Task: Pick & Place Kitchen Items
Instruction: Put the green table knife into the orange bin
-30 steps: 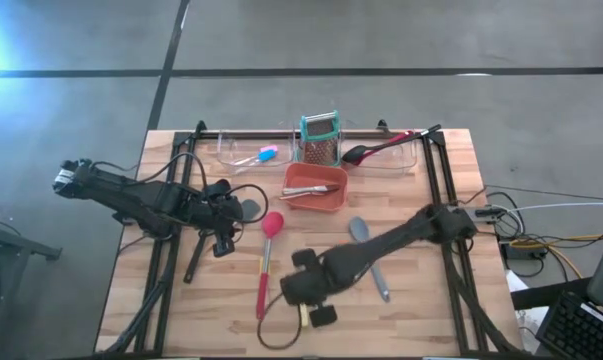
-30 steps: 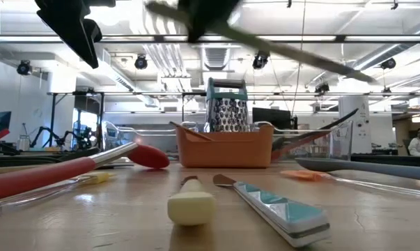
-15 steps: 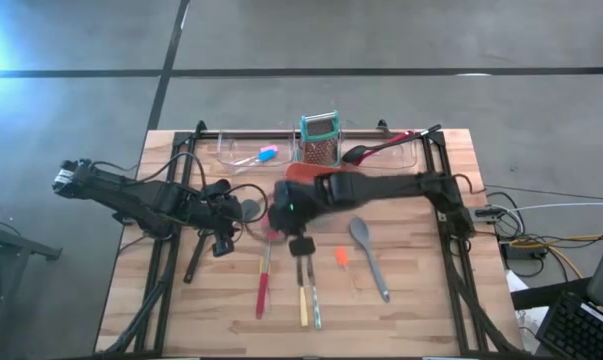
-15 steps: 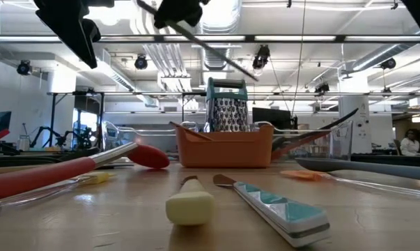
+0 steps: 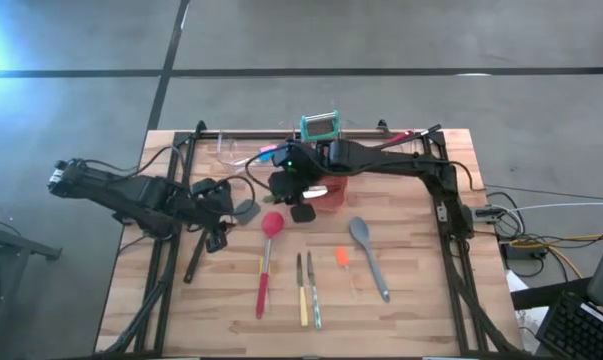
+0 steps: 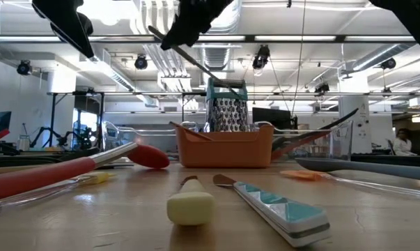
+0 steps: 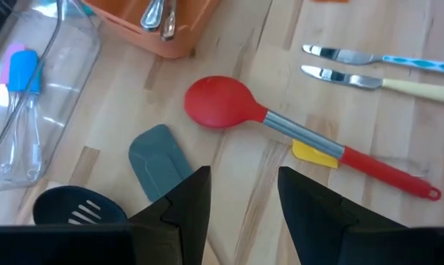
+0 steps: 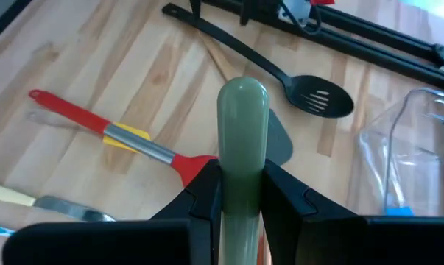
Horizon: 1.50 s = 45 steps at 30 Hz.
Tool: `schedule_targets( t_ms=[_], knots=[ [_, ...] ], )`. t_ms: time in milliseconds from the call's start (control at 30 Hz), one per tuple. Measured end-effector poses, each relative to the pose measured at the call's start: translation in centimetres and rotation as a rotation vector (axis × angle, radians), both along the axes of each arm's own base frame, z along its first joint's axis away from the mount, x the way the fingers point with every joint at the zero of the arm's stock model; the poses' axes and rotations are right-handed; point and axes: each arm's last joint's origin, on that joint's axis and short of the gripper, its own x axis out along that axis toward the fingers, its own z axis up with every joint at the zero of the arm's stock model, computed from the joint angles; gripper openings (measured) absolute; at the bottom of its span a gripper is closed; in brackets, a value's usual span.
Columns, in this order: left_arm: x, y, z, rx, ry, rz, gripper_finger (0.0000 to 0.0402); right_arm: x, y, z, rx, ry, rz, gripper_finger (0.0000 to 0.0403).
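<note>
Right end effector [image 5: 299,192] over the bin [image 5: 333,194], near the desk [image 5: 421,280] centre-back. Fingers [image 8: 199,193] clamped on a green-handled knife [image 8: 242,132]; in the low view the blade [image 6: 196,61] slants down toward the grater [image 6: 228,106].

Left end effector [image 7: 242,195] hovers at desk left, fingers part-open, holding nothing. Just ahead of it: grey spatula [image 7: 160,156] and black slotted spoon [image 7: 78,210].

Red spoon [image 5: 266,262] lies left of centre, a yellow scraper [image 7: 315,155] tucked under its shaft. Beside it, a yellow-handled knife [image 5: 302,292] and blue-handled knife [image 5: 313,294], parallel. Orange scraper [image 5: 341,257] and grey spoon [image 5: 368,256] to the right.

Clear tray [image 7: 30,125] at back holds blue and pink scrapers [image 7: 19,70]. Bin contains metal utensils [image 7: 157,13].
</note>
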Motion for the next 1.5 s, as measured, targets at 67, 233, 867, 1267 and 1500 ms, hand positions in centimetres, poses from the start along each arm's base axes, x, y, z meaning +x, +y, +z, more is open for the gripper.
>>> schedule_targets(
  t_ms=[67, 233, 867, 1267, 1500],
  knots=[
    [-0.2, 0.1, 0.2, -0.008, -0.012, 0.009, 0.0163, 0.1, -0.8, -0.7, 0.030, -0.004, 0.011, 0.0056],
    [-0.8, 0.3, 0.4, -0.006, -0.024, 0.036, 0.0163, 0.1, -2.5, -3.3, 0.033, 0.009, 0.033, 0.0056],
    [-1.1, 0.5, 0.5, -0.014, -0.042, 0.116, 0.0163, -1.8, -7.4, -10.9, 0.075, 0.068, 0.037, 0.0056],
    [-1.1, 0.5, 0.5, -0.026, -0.045, 0.132, 0.0163, -3.7, -9.4, -13.7, 0.104, 0.130, 0.012, 0.0056],
    [-1.1, 0.5, 0.5, -0.032, -0.047, 0.139, 0.0163, -3.9, -10.0, -13.7, 0.104, 0.136, -0.015, 0.0120]
  ],
)
